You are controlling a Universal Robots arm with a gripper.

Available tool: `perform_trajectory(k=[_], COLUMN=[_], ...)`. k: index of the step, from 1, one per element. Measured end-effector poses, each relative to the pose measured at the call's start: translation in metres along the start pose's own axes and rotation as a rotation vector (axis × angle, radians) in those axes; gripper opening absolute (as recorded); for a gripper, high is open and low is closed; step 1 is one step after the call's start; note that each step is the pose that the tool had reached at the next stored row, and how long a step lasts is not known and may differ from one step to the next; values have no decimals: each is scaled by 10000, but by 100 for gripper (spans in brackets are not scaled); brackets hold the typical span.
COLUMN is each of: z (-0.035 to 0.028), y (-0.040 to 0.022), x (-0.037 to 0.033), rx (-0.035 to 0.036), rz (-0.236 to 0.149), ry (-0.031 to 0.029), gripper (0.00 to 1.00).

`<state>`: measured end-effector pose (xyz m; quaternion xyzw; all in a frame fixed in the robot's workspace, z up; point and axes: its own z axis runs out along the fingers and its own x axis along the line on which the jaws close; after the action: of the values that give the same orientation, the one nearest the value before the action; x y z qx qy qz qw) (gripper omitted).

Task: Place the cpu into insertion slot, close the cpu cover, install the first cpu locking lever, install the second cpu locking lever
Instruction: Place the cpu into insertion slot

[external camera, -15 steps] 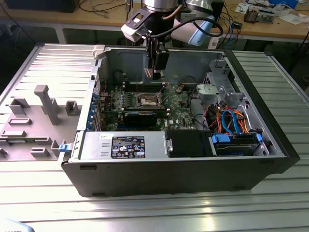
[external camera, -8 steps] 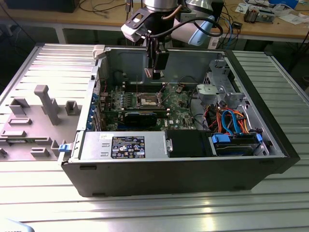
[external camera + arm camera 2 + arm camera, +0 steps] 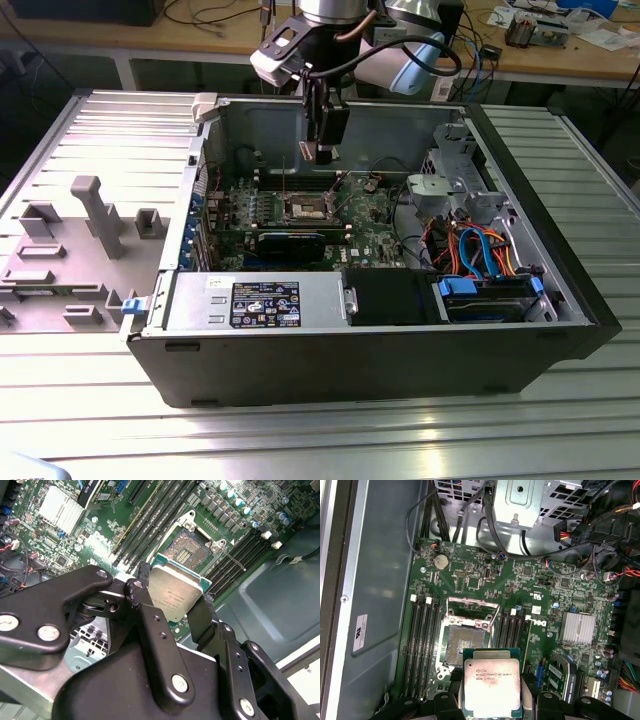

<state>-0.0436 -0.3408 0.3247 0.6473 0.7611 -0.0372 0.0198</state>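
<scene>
Above the motherboard, your gripper (image 3: 172, 600) is clenched on the cpu (image 3: 492, 682), which hangs clear of the insertion slot (image 3: 465, 641).
You'd do best to square the chip to the socket rim and keep it level going down. The cpu cover (image 3: 471, 623) stands raised at one edge, and memory slots (image 3: 422, 640) crowd both sides.

Saw a small, flat, square chip (image 3: 491, 685), silvery-tan on top with a thin green edge. Hung in the air above the board, pinched at two sides, near the slot (image 3: 465, 639) but not in it. Saw the square slot bare, dark in the middle. Found the thin metal cover (image 3: 470, 623) standing open at one edge of the slot.
</scene>
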Motion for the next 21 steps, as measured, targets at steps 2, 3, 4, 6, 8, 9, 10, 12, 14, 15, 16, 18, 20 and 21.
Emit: perform_trajectory(k=[2,3,4,6,8,9,10,12,14,15,16,18,20,21], z=[0,0,0,0,1,1,1,1,1,1,1,1,1,1], y=[0,0,0,0,0,0,0,0,0,0,0,0,0,0], x=[0,0,0,0,0,0,0,0,0,0,0,0,0,0], rx=[1,1,1,2,3,4,4,6,8,9,10,12,14,15], rz=[9,12,16,26,43,50,61,84,101,109,124,151,179,195], ry=[0,0,0,1,1,1,2,2,3,3,4,4,5,6], gripper=[55,55,55,55,55,55,55,55,55,55,55,55,55,55])
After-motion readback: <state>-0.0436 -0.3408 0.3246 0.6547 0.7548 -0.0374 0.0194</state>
